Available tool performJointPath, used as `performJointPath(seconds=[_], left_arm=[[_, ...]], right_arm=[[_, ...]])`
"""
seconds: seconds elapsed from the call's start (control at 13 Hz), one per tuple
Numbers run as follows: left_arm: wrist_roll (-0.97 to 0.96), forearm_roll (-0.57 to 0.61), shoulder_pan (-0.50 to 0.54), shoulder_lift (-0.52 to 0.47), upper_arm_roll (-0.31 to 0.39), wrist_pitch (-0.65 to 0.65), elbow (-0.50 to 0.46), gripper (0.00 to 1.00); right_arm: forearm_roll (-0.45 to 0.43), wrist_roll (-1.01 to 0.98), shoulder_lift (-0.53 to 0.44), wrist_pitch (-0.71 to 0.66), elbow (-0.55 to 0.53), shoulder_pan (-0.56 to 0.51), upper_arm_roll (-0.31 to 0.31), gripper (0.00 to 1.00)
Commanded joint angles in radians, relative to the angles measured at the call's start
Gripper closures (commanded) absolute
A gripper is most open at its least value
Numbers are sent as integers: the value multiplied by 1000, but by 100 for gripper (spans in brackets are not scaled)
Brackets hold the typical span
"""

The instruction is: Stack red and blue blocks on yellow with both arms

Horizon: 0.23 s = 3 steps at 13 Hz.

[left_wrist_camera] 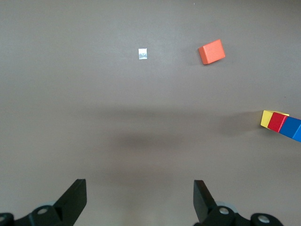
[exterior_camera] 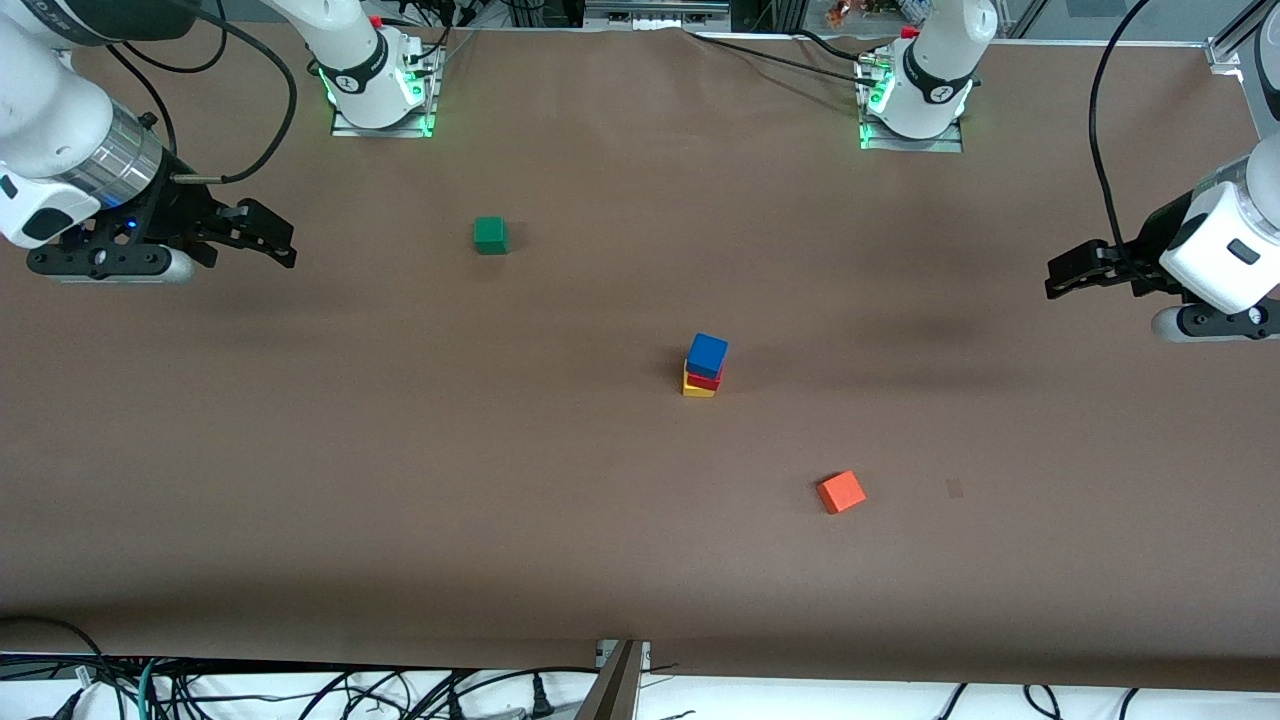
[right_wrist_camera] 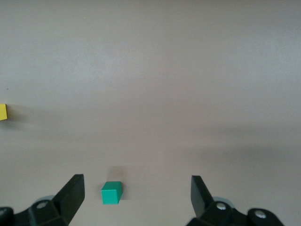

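Near the table's middle stands a stack: the blue block [exterior_camera: 707,354] on the red block [exterior_camera: 705,379] on the yellow cube [exterior_camera: 697,386]. The stack also shows at the edge of the left wrist view, blue [left_wrist_camera: 292,128], red [left_wrist_camera: 277,122], yellow [left_wrist_camera: 267,118]. A sliver of yellow cube [right_wrist_camera: 3,112] shows in the right wrist view. My left gripper [exterior_camera: 1062,275] hangs open and empty over the left arm's end of the table. My right gripper [exterior_camera: 272,235] hangs open and empty over the right arm's end.
A green cube [exterior_camera: 490,235] lies farther from the front camera than the stack, toward the right arm's end; it shows in the right wrist view [right_wrist_camera: 111,193]. An orange-red cube [exterior_camera: 841,491] lies nearer the camera, also in the left wrist view [left_wrist_camera: 211,51]. A small pale patch [left_wrist_camera: 143,54] marks the cloth.
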Motion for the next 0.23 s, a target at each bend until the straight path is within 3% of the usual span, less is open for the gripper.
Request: performJointPath(seconds=[0.0, 0.15], left_arm=[[-1, -8, 0, -10, 1, -2, -3, 0], [-2, -8, -2, -10, 1, -2, -4, 0]], right_arm=[[-10, -21, 0, 9, 8, -7, 7, 0], [-12, -28, 2, 0, 8, -7, 7, 0]])
